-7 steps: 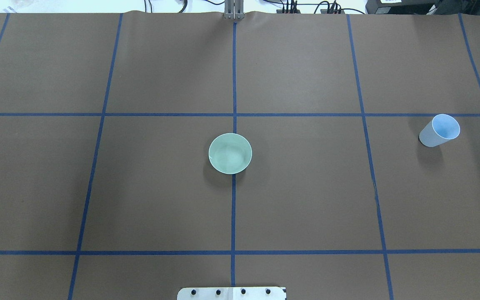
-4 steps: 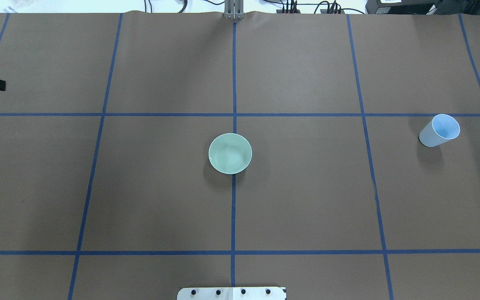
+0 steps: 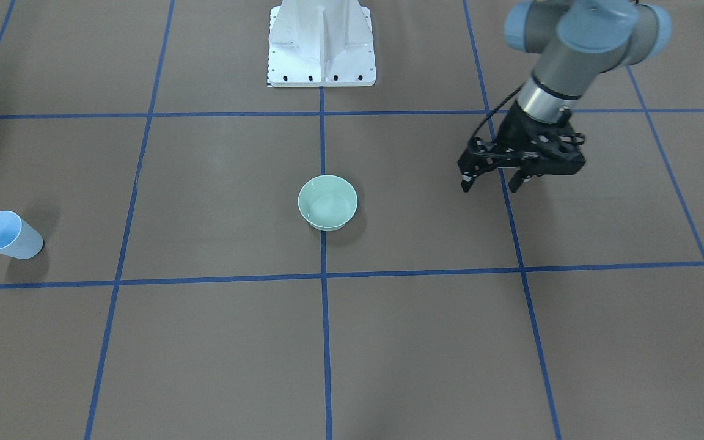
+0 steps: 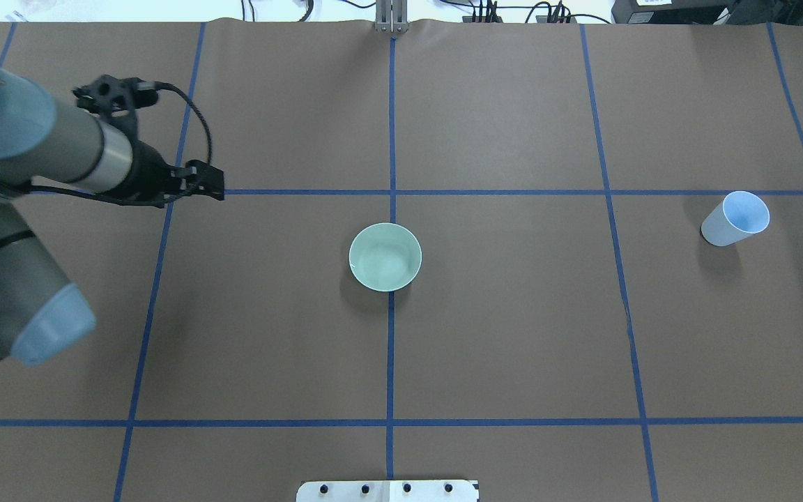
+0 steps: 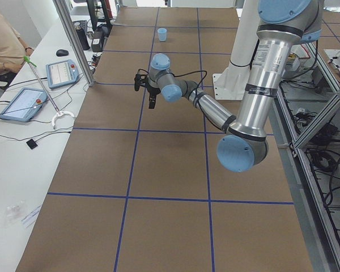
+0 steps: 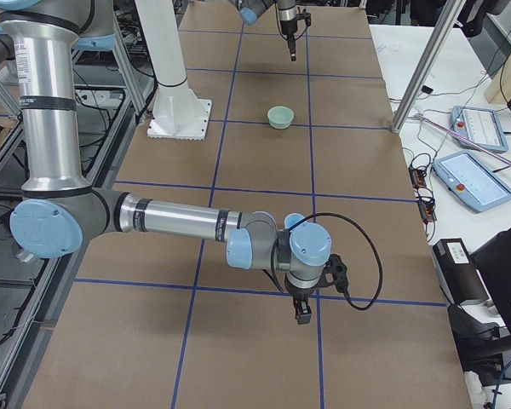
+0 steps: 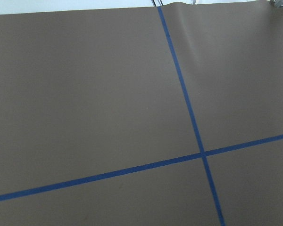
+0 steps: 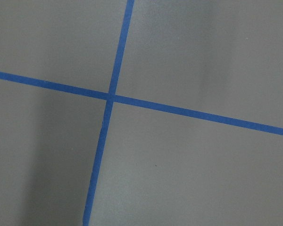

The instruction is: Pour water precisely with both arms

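My left arm (image 4: 39, 150) reaches in from the left. Its gripper (image 3: 489, 182) is open and empty and hovers above the table, well to the left of the pale green bowl (image 4: 385, 256). The gripper also shows in the overhead view (image 4: 210, 185). The bowl (image 3: 327, 201) stands at the table's middle. A pale blue cup (image 4: 736, 219) stands upright far right, apart from both grippers. My right gripper (image 6: 302, 311) shows only in the exterior right view, and it is open. I see no stream of water.
The table is brown paper with a blue tape grid. The white pedestal base (image 3: 321, 43) stands at the robot's edge. An operator (image 5: 3, 45), tablets (image 5: 22, 103) and a metal post (image 5: 73, 39) are beyond the far side.
My left arm has swung in from the left edge to the second grid column. One second ago no arm showed. The bowl and the cup have not moved.
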Robot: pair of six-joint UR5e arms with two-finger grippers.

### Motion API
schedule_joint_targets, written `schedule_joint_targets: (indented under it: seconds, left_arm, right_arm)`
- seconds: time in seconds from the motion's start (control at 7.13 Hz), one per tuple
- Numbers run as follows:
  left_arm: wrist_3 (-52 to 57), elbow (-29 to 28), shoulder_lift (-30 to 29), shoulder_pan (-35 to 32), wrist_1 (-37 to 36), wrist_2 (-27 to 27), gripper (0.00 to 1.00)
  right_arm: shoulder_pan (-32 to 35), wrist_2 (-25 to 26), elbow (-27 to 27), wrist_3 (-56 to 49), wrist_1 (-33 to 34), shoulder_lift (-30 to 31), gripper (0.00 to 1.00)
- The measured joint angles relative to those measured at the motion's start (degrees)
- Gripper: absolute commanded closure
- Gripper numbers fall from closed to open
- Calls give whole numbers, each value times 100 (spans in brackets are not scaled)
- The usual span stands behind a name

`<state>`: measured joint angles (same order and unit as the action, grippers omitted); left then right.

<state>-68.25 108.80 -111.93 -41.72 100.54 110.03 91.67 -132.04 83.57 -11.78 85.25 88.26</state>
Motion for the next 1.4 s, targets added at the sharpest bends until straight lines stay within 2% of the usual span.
schedule_joint_targets:
  seconds: [0.14, 0.42, 0.56, 0.7, 0.98, 1.12, 1.26, 1.4]
  left_arm:
    - [-340, -196, -456, 457, -343, -324, 0]
    - [-877, -987, -1354, 1026, -513, -735, 0]
    - [-1029, -1385, -1701, 1194, -517, -852, 5]
    - [-1136, -1670, -1915, 1288, -507, -899, 22]
    - [-1200, -1914, -2050, 1374, -494, -925, 65]
    - [-1203, -1962, -2060, 1434, -493, -929, 70]
    - [-1202, -2000, -2065, 1490, -490, -930, 90]
    - [-1198, -2029, -2068, 1528, -478, -930, 100]
  right_arm:
    - [0, 1, -14, 0, -2, 4, 0]
    - [0, -4, -45, 0, -8, 6, 0]
    - [0, -5, -47, 0, -7, 7, 0]
    - [0, -5, -46, 0, -3, 7, 0]
    - [0, -6, -42, 0, 0, 7, 0]
    - [0, -6, -42, 0, 0, 7, 0]
    - [0, -6, -42, 0, -1, 7, 0]
    - [0, -6, -42, 0, -6, 7, 0]
